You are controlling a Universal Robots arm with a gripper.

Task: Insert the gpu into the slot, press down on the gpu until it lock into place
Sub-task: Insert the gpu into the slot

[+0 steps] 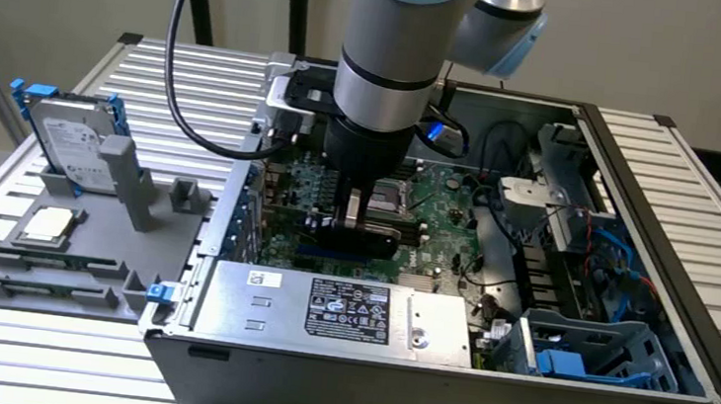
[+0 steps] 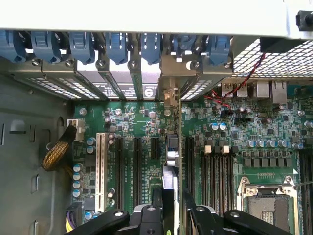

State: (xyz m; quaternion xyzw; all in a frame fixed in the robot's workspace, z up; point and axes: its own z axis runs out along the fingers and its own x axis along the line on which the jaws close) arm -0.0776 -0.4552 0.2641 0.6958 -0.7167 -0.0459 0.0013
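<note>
Most of the gpu (image 2: 170, 172) is hidden from me. In the wrist view I get just its thin top edge, running away from the gripper (image 2: 172, 218) toward the metal bracket at the case's rear wall. The two black fingers (image 2: 152, 215) sit tight against its flanks, so I read the gripper as clamped on the card. The card's lower edge is lost behind its own body. It lines up with the black slots on the motherboard (image 2: 132, 122), but I cannot tell whether it is seated in one. In the exterior view the arm's wrist covers the card's top, and only a dark slab shows beneath it, over the middle of the board.

The open computer case (image 1: 421, 396) holds the board, a silver labelled power supply (image 1: 337, 309) along its near wall, and a blue-grey drive cage (image 1: 585, 348) at the exterior view's right. Cables there are too tangled to sort out. On the exterior view's left, a grey tray (image 1: 111, 247) holds a hard drive (image 1: 69, 139) standing tilted, a processor chip (image 1: 48, 224) lying flat, and two memory sticks (image 1: 44, 259) in holders.
</note>
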